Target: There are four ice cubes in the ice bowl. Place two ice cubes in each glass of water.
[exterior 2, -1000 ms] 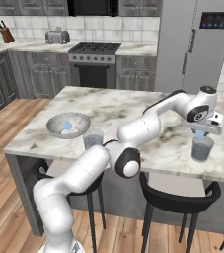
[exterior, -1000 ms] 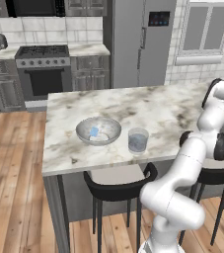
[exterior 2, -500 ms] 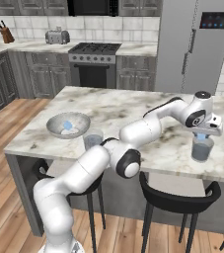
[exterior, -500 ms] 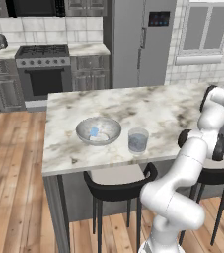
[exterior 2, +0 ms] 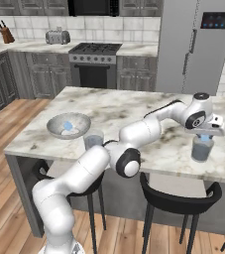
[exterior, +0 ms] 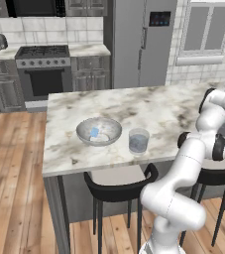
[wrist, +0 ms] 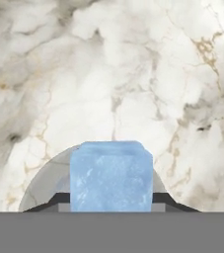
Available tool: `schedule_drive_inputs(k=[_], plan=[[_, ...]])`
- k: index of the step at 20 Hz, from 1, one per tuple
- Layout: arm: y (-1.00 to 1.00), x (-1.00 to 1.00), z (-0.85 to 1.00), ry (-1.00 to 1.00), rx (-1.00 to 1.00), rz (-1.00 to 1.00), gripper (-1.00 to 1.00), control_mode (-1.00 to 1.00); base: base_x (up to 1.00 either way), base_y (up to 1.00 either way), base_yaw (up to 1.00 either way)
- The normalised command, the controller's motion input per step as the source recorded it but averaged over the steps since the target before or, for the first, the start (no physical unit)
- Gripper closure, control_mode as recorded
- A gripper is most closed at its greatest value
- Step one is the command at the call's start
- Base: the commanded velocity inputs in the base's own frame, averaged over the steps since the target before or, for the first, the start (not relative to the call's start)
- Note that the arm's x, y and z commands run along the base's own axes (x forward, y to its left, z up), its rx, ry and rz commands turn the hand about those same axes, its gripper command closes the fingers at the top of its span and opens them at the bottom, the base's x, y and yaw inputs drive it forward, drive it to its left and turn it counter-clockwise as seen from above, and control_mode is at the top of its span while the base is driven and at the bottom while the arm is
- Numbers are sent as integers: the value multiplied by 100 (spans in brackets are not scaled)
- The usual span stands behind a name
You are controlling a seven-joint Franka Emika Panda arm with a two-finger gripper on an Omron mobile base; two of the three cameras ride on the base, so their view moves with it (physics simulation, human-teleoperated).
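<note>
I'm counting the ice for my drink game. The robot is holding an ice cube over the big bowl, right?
Not quite. The gripper holds the ice cube over the far glass of water, not the ice bowl, as the right base view shows.

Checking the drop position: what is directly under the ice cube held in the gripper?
In the hand view, the ice cube sits over the glass, whose rim curves out on both sides on the marble counter. The cube and the gripper cover most of the glass's inside, so its contents cannot be seen.
</note>
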Motion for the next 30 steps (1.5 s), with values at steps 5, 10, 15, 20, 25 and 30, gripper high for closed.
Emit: schedule_drive_inputs(k=[5, 10, 15, 20, 25, 30], plan=[[-3, -7, 49, 15, 16, 0, -100, -100, 0, 0, 0], [0, -12, 46, 13, 18, 0, -100, -100, 0, 0, 0], [0, -13, 35, 9, 16, 0, -100, -100, 0, 0, 0], [3, 0, 70, 5, 11, 0, -100, -100, 0, 0, 0], [57, -43, 54, 3, 6, 0, -100, -100, 0, 0, 0], [99, -61, 0, 4, 4, 0, -100, -100, 0, 0, 0]])
